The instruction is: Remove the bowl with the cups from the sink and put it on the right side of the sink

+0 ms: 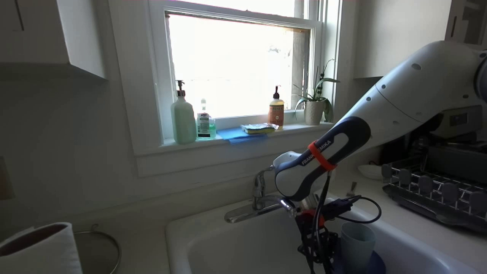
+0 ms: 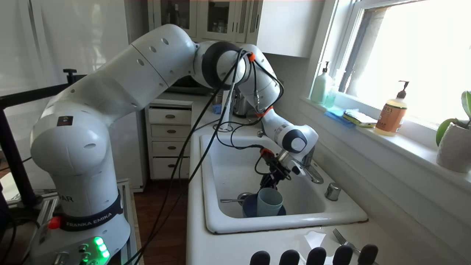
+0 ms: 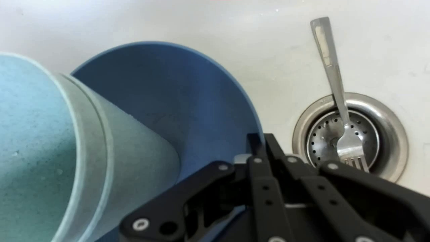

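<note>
I'd say the grip is made — fingers (image 3: 274, 148) pinching the blue bowl (image 3: 158, 80) by its rim — but it sits in the sink (image 2: 316, 219) with its seemingly nested pale cups (image 3: 89, 148), lift and rightward move to come.

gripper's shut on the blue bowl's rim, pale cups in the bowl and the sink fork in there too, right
The fork isn't in the blue bowl: the wrist view shows it beside the bowl, tines over the drain. The rest is right: the gripper is shut on the bowl's rim, and the pale cups are in the bowl.
</note>
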Tool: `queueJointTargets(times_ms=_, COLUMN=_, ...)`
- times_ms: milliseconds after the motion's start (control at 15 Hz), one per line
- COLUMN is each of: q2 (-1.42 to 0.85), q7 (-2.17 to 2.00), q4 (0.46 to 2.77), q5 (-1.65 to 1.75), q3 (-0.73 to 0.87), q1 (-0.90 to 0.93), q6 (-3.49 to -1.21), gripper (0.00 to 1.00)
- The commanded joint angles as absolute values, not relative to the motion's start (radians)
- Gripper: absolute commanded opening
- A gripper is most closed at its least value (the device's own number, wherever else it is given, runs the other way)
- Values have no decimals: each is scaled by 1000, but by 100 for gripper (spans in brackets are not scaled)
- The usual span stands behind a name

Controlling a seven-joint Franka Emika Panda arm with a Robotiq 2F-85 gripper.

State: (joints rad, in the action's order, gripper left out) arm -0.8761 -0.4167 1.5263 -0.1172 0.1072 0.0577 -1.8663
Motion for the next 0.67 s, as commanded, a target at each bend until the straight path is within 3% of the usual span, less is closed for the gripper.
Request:
queueJointTargets(times_ms=0, q2=-829, q7=-476, q4=1542, q5=-61, q3=123, q1=102, q6=-1819, gripper=1)
queueJointTargets(times_ms=600, q2=-753, q7=-486, q4=1547, q5=2, q3=122, q1=133, q6=-1727, gripper=1)
